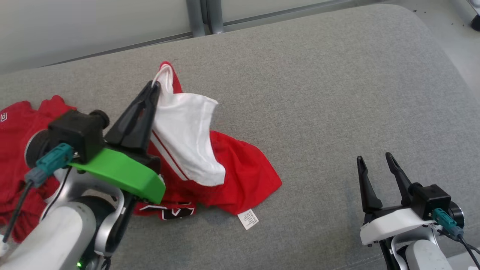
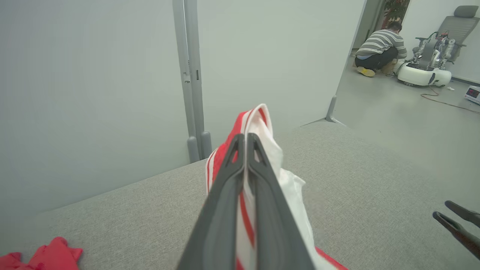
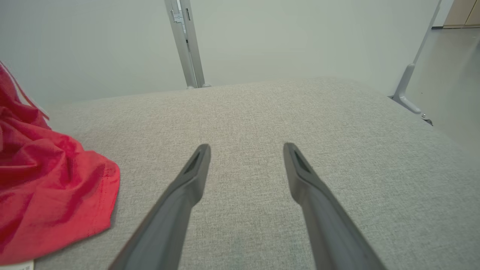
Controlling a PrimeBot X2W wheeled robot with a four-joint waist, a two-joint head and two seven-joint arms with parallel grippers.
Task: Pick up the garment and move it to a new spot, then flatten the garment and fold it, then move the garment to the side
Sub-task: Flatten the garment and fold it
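Left gripper [image 1: 155, 87] clenched on garment [image 1: 243, 176] edge, its arm hiding cloth below; right gripper [image 1: 374, 157] released, empty; left wrist view adds distant crouching person [image 2: 380, 47].

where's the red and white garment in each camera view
Head view: red and white fabric garment left of centre, its top pinched in the left pincer.
Left wrist view: garment at centre, clamped by that pincer.
Right wrist view: garment at the left edge, on the grey fabric cushion.
Shared landmark: grey metal post behind the cushion.
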